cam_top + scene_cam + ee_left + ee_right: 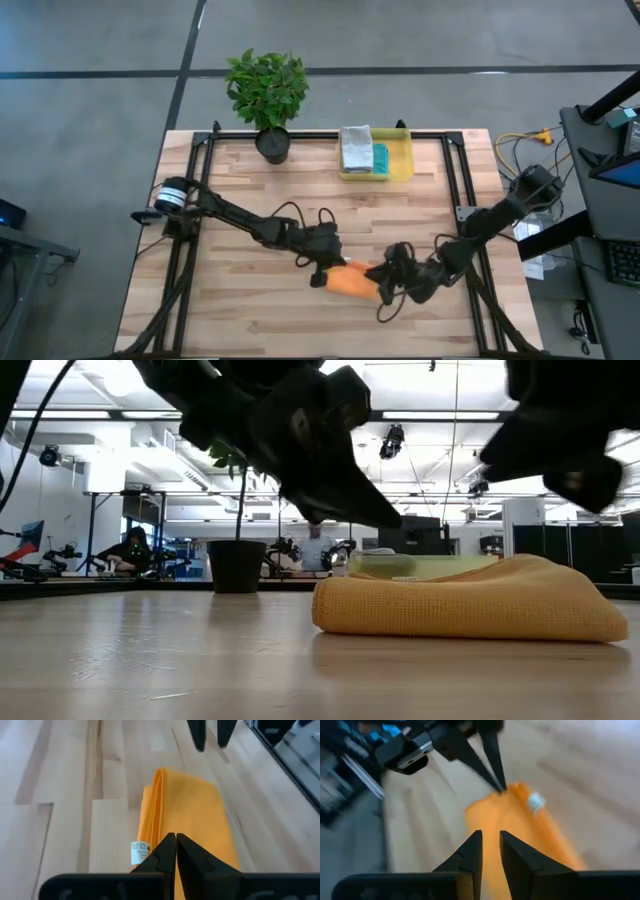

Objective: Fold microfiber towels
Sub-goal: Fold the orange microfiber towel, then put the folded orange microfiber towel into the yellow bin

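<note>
One folded orange towel (pixel 352 280) (tabletop), left gripper (pixel 175 840) closed, right gripper (pixel 490 840) slightly apart, both empty.

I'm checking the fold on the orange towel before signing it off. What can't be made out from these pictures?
- Orange towel, high view: both ends covered by the left gripper and right gripper.
- Its near end, left wrist view: hidden behind the shut fingers.
- Towels in the yellow bin: too small to judge folds.
</note>
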You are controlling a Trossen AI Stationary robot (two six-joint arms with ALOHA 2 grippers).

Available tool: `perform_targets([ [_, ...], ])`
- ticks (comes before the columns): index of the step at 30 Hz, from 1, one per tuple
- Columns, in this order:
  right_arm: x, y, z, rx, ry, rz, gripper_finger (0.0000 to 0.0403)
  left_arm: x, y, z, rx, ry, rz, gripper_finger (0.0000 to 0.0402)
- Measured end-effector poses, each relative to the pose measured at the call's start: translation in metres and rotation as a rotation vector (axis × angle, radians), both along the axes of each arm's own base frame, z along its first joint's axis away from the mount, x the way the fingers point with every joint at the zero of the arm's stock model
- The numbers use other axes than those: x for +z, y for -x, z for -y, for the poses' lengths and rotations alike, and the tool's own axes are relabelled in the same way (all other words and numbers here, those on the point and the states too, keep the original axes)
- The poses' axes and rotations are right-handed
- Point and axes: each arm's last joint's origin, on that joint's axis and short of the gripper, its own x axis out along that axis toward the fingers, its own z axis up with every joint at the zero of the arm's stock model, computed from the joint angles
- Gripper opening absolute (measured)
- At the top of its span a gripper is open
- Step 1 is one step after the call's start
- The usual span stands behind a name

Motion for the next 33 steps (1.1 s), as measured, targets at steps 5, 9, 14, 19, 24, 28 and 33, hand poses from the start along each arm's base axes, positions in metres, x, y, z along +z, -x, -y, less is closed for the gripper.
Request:
perform_targets([
  [5, -0.008, 0.015, -0.019, -0.214, -0.350, 0.052, 0.0064, -0.003, 0.001, -0.001, -0.120, -0.049, -0.001, 0.0000],
  [9, -0.026, 0.018, -0.038, -0.372, -0.618, 0.107, 0.0099, -0.010, 0.000, -0.002, -0.170, -0.081, -0.008, 0.0000],
  [14, -0.051, 0.008, -0.051, -0.441, -0.752, 0.050, 0.0177, -0.013, -0.002, -0.010, -0.167, -0.099, -0.010, 0.0000],
  [19, -0.056, -0.007, -0.045, -0.476, -0.791, 0.003, 0.0238, -0.026, -0.002, -0.015, -0.164, -0.103, -0.071, 0.0000],
  [24, -0.048, -0.006, -0.043, -0.496, -0.843, -0.022, 0.0257, -0.038, -0.001, -0.014, -0.214, -0.069, -0.123, 0.0000],
  [28, -0.046, -0.005, -0.043, -0.485, -0.848, -0.069, 0.0248, -0.045, -0.001, -0.013, -0.225, -0.060, -0.142, 0.0000],
  [33, -0.039, -0.004, -0.043, -0.500, -0.818, -0.097, 0.0239, -0.046, 0.000, -0.013, -0.225, -0.060, -0.151, 0.0000],
])
